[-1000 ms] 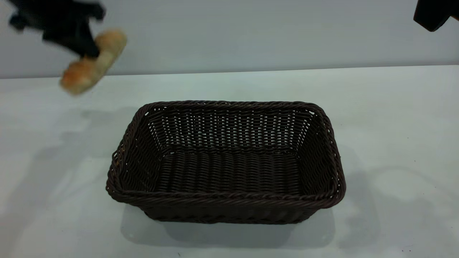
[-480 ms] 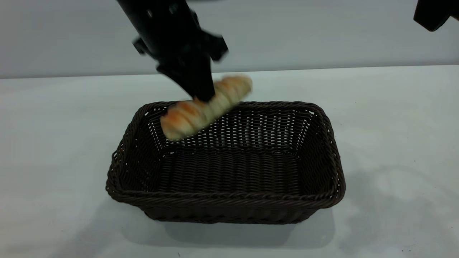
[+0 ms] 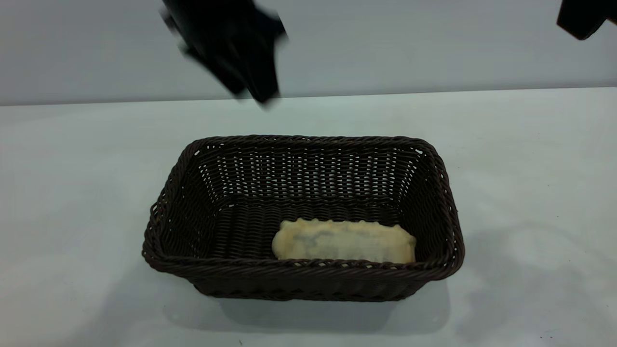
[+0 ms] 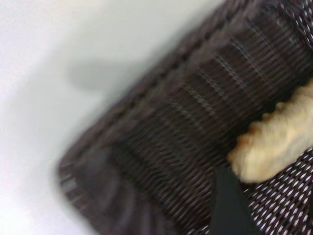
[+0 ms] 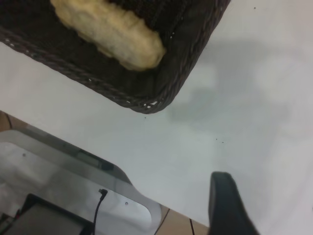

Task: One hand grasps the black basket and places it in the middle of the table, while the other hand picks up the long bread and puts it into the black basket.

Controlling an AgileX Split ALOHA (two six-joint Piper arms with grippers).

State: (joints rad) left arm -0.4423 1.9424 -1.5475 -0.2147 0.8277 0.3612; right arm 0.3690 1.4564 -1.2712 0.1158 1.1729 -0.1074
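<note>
The black basket (image 3: 303, 268) stands in the middle of the table (image 3: 530, 168). The long bread (image 3: 342, 241) lies in it along the near wall, flat pale face with grey smudges up. My left gripper (image 3: 255, 91) hangs blurred above the basket's far left rim, open and empty. The left wrist view shows one of its fingers (image 4: 227, 205) over the basket (image 4: 186, 112) beside the bread (image 4: 279, 147). My right gripper (image 3: 581, 21) is high at the far right, open and empty. The right wrist view shows the bread (image 5: 110, 32) in the basket's corner (image 5: 186, 68).
The white table spreads wide on every side of the basket. In the right wrist view the table's edge (image 5: 161, 193) shows, with a grey stand base (image 5: 58, 186) and floor below it.
My left gripper carried the bread from the far left to above the basket, let it go and rose. The bread now lies in the basket. The right arm stayed still.
</note>
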